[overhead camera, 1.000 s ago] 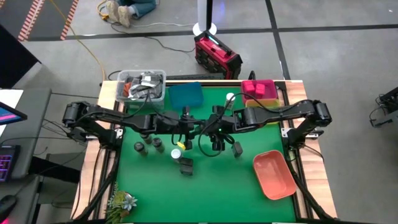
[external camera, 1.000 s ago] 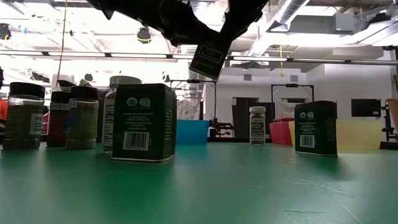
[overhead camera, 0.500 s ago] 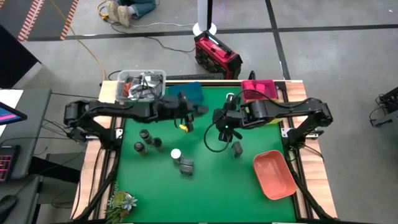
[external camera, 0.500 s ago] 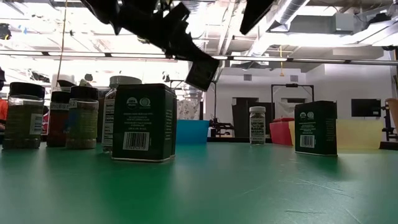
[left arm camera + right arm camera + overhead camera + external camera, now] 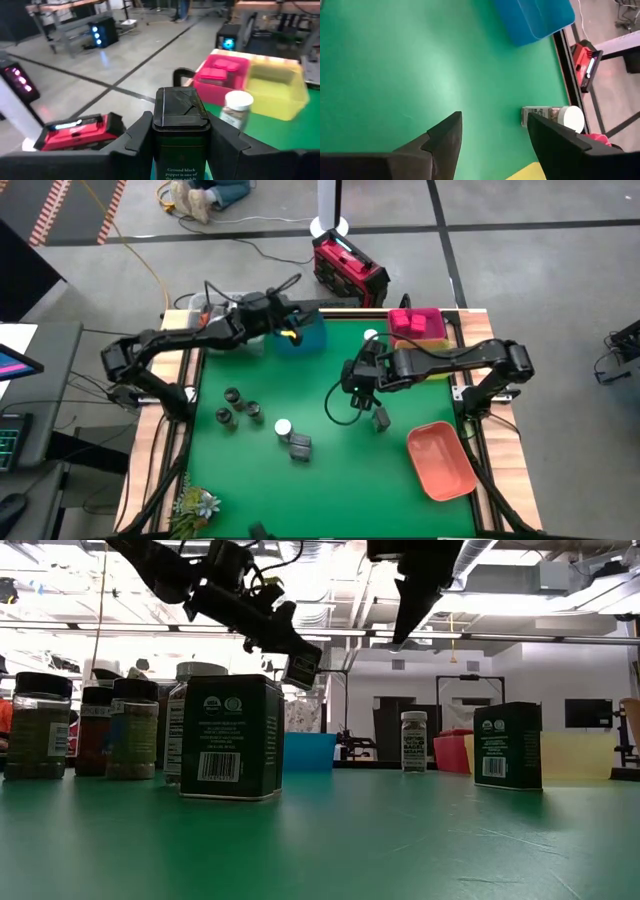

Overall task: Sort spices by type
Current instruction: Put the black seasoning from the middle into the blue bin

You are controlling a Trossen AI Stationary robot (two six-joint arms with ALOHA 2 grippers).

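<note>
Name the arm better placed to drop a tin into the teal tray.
Left. The left gripper already holds a dark tin over the teal tray; the right gripper hangs open and empty mid-table.

Glossy dark metal tin [image 5: 180,132], matt green tabletop [image 5: 330,450].

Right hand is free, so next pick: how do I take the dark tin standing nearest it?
Left hand carries another tin. Bring the open right hand straight down on the standing tin; it is upright and alone, so pinch its two flat sides near the top.
</note>
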